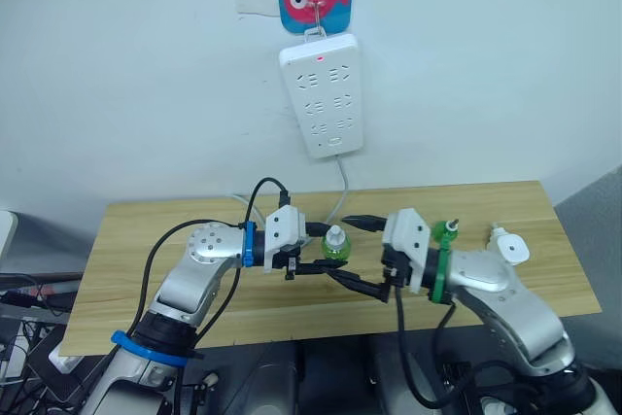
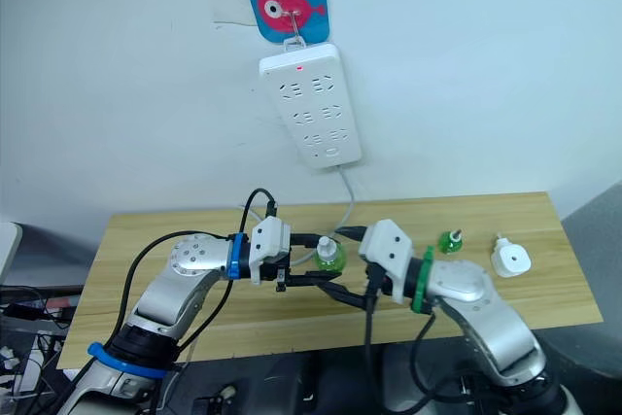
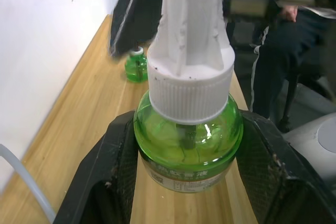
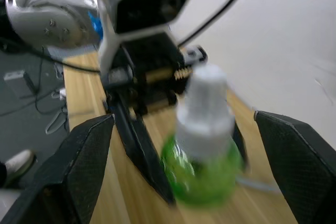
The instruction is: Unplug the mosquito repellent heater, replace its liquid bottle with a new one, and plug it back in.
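We saw the left gripper (image 1: 309, 269) pinching a green bottle (image 1: 335, 245) by its round belly, 1 black finger (image 3: 107, 177) pressed on each side, over the middle of the table (image 1: 155, 225). The right gripper (image 1: 358, 284) faced it from the other side with its fingers spread wide, touching nothing; in the right wrist view the bottle (image 4: 202, 150) sat between those open fingers.

The heater (image 1: 509, 246) lay unplugged on the table near the right edge, well apart from both grippers. A second green bottle (image 1: 446, 232) stood between it and the right arm. The power strip (image 1: 322, 94) hung on the wall above, its sockets free.

We judged the held bottle light and stiff: a clear, smooth plastic belly, likely slippery, under a tall white cap (image 3: 191, 45) with a ridged collar. The belly was the widest part and filled the left grip well, so that hold looked secure. For twisting, we thought the ribbed collar the best purchase for the right fingers, since the finned upper stem is narrower. Squeezing hard seemed needless; tipping it once uncapped might spill liquid.
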